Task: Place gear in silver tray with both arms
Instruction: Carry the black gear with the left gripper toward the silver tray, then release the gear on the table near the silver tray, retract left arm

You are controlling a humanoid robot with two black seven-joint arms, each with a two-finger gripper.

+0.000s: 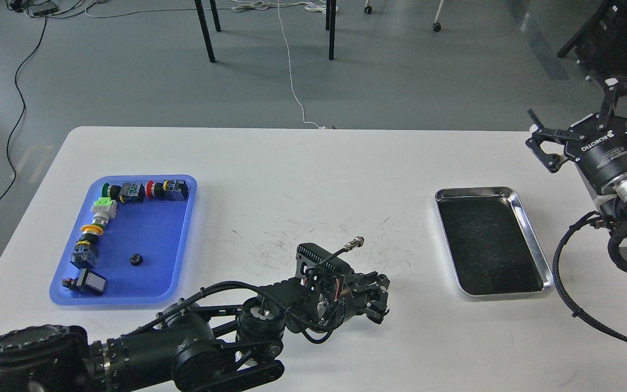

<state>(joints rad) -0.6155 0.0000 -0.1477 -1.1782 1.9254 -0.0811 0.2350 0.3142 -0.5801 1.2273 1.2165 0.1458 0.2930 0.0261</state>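
Far to the left tool's left, a blue tray (123, 239) holds switches and a small black gear (137, 259); the left tool (376, 299) lies low over the white surface (270, 179), pointing right, its grip impossible to judge. To its right the silver tray (547, 272) sits empty; beyond, the right tool (585, 117) is raised, fingers spread, empty. The gear seems not yet delivered; next probably calls for fetching it.

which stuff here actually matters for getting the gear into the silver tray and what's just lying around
For the job:
- small black gear in the blue tray
- silver tray, nothing in it
- left gripper
- right gripper, fingers spread

Just lying about:
- row of push-button switches along the blue tray's edges
- white cable on the floor
- chair legs
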